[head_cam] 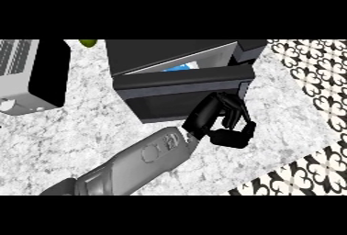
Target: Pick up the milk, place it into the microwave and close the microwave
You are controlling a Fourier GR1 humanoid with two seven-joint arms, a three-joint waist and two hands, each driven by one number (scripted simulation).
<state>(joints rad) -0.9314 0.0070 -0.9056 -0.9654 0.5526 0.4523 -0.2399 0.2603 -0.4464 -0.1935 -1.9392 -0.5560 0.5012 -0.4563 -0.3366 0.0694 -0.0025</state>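
Left robot hand (215,115) is black, on a grey forearm (136,163) that comes in from the near left. Its fingers (234,136) are curled inward and hold nothing. The hand sits at the near right corner of the dark microwave door (177,91); contact looks likely but I cannot tell for sure. Only 1 robot hand shows.

The black box-shaped microwave (173,51) stands at the far centre of the mottled white-grey stone bench (68,133). The door is swung most of the way across its front, with a narrow gap left open. The white and blue milk carton (180,68) is inside the microwave, only a sliver showing through that gap.

A light grey appliance with a slatted top (24,73) sits at far left. A small yellow-green item (88,42) is at the far edge, mostly cut off. A black-and-white patterned surface (313,69) runs along the right.
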